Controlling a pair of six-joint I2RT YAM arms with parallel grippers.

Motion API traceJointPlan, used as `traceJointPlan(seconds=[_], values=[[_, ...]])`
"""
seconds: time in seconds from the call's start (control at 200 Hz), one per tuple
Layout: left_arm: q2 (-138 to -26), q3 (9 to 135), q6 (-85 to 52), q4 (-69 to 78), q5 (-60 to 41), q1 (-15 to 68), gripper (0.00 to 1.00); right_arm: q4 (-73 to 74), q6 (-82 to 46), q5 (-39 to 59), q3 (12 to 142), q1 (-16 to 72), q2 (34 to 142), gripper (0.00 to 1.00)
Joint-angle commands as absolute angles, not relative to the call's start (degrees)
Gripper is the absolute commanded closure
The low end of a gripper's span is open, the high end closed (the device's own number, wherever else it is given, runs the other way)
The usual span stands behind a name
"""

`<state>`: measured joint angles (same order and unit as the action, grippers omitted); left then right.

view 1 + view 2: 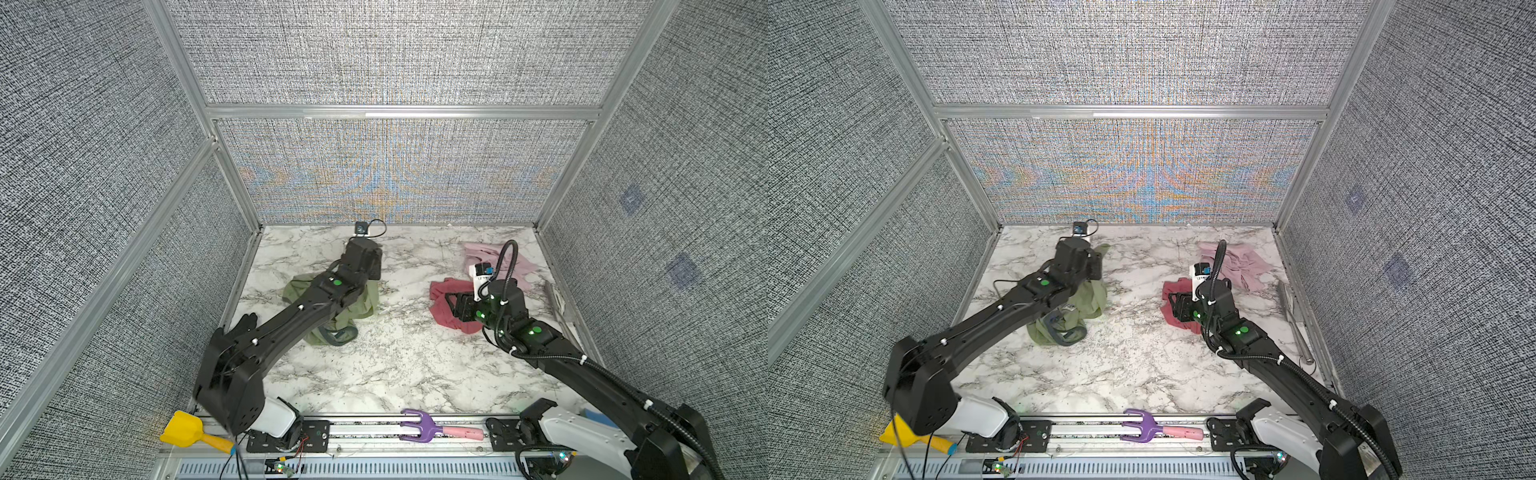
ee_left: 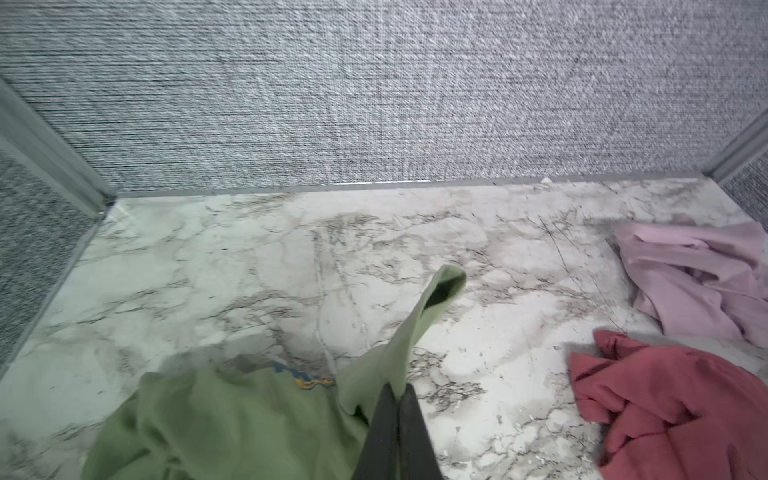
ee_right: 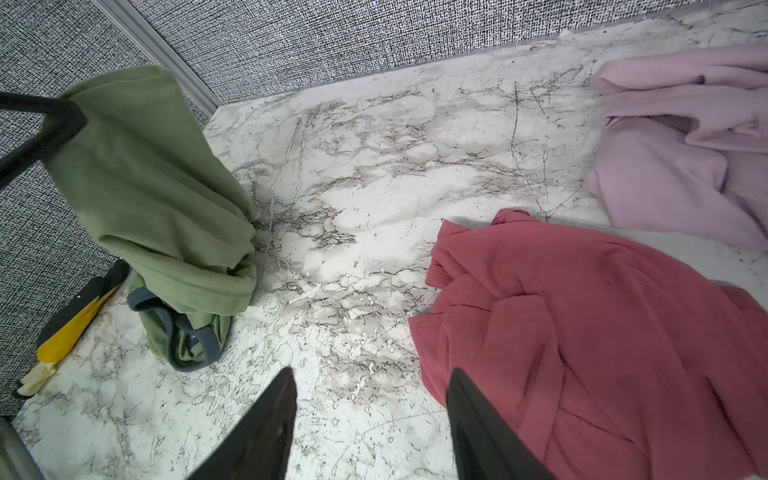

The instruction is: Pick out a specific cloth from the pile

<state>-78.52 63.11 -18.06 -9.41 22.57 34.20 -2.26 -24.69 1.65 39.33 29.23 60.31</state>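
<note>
Left gripper (image 2: pixel 398 390) pinched shut on a fold of the cloth (image 1: pixel 370 301), left-centre in a top view, trim end resting on table (image 1: pixel 399 365): lift straight up, fast; right gripper (image 3: pixel 370 374) half-open, empty.

Both top views high, down over the whole table (image 1: pixel 395 365); wrist views low, close, toward the back wall (image 2: pixel 374 104)
</note>
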Motion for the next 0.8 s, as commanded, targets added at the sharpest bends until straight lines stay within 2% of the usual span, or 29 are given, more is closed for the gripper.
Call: traceJointPlan(seconds=[0.0,0.32,0.56,0.796], values=[[-72.9,58.7,-17.2,-7.3,23.7,30.0,1.0,-0.3,-24.8,2.7,39.8,29.3,60.9,0.4],[-62.1,44.3,-22.4,-8.0,20.7,13.3,1.0,0.7,-24.4,4.5,41.6,29.3,63.6,0.4],[-66.7,39.0,-24.4,-4.4,18.7,6.3,1.0,-0.3,-24.0,5.8,42.2,29.3,63.8,0.41],[-72.9,37.7,-26.9,-1.0,16.2,2.9,1.0,-1.2,-24.0,5.6,42.0,29.3,62.7,0.4]])
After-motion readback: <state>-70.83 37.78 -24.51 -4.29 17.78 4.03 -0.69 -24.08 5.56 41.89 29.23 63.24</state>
